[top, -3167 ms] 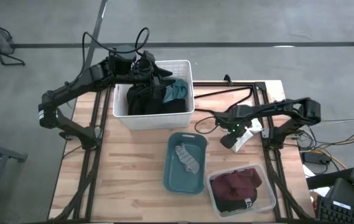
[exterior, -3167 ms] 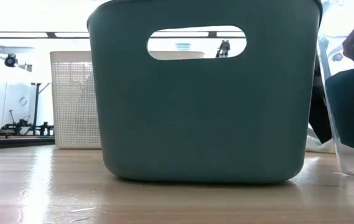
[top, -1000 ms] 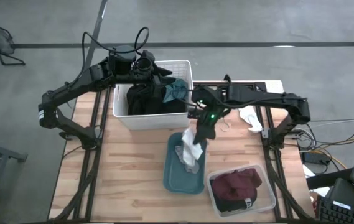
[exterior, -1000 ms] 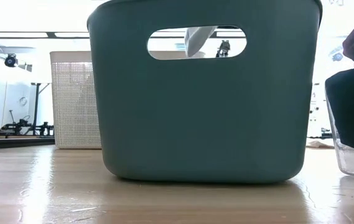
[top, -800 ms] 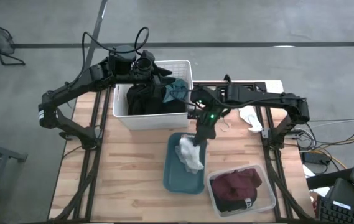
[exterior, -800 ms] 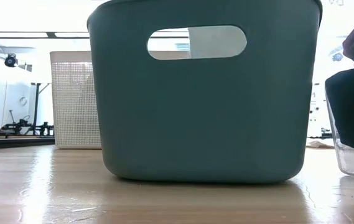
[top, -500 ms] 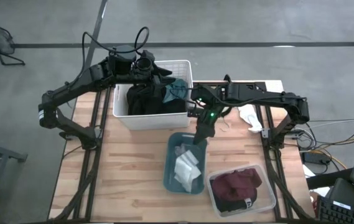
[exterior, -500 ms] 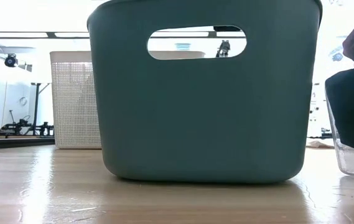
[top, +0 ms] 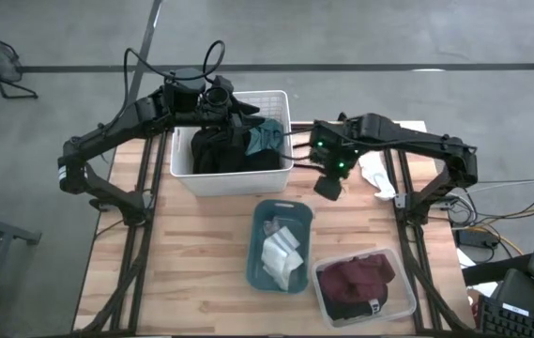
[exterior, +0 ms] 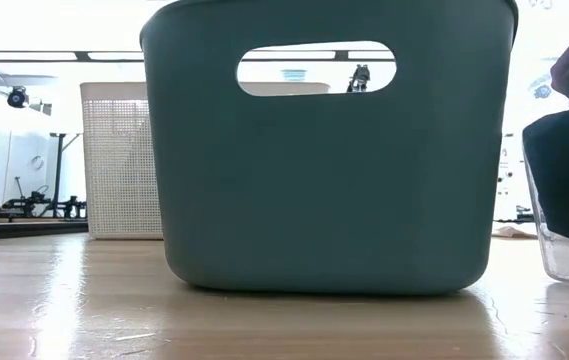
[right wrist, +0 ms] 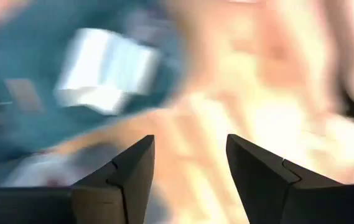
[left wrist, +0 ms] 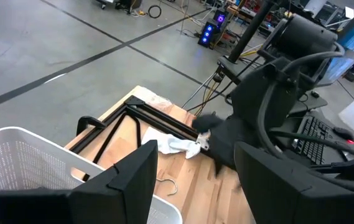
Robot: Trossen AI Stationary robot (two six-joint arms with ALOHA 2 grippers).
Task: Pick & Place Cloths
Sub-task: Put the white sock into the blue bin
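Lying released in the teal bin (top: 259,273), the small white cloth (top: 281,252) has left the right pincer (top: 328,187), whose jaws now stand apart, empty. Another white cloth (top: 376,175) waits on the surface (top: 191,263). The left pincer (left wrist: 195,180), spread, hovers over the white basket (top: 280,103).

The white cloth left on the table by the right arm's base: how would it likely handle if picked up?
The white cloth lies crumpled and flat on the table, so it probably droops from a pinch. It looks thin, likely light. Its loose folds might trail or snag.

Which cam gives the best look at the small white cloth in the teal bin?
High view: it looks straight down on the small white cloth lying loose inside the teal plastic bin. Low view shows only the bin's wall, cloth hidden. Right wrist view shows a blurred pale patch. Left wrist view misses it.
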